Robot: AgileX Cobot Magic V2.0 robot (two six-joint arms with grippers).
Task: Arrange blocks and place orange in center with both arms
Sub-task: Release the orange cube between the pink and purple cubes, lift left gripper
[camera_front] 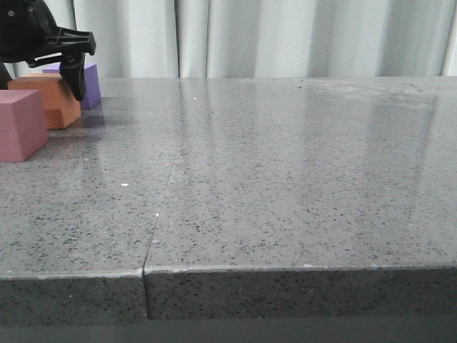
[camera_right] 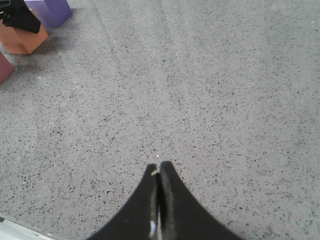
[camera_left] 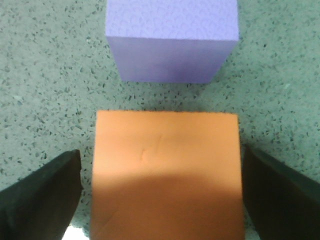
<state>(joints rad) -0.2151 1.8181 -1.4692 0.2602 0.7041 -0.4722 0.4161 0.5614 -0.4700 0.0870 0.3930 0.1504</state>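
Grey speckled tabletop [camera_front: 285, 179], pale curtain behind. Blocks lined up far left: pink-red block [camera_front: 21, 125], orange block [camera_left: 167, 175] in middle, purple block [camera_left: 172, 40] beyond. Left tool [camera_left: 160, 200] spread around orange, gaps both sides. Right tool [camera_right: 159, 172] pressed together, empty, well apart. Arrangement looks nearly done.

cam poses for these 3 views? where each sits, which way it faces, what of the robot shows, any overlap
Front: low, facing forward over the table; left gripper shows.
Left wrist: above the orange cube, looking down, fingers either side; purple cube beyond.
Right wrist: over bare tabletop, right gripper shut; pink-red cube at the edge.
Shared: all three see the orange and purple cubes.
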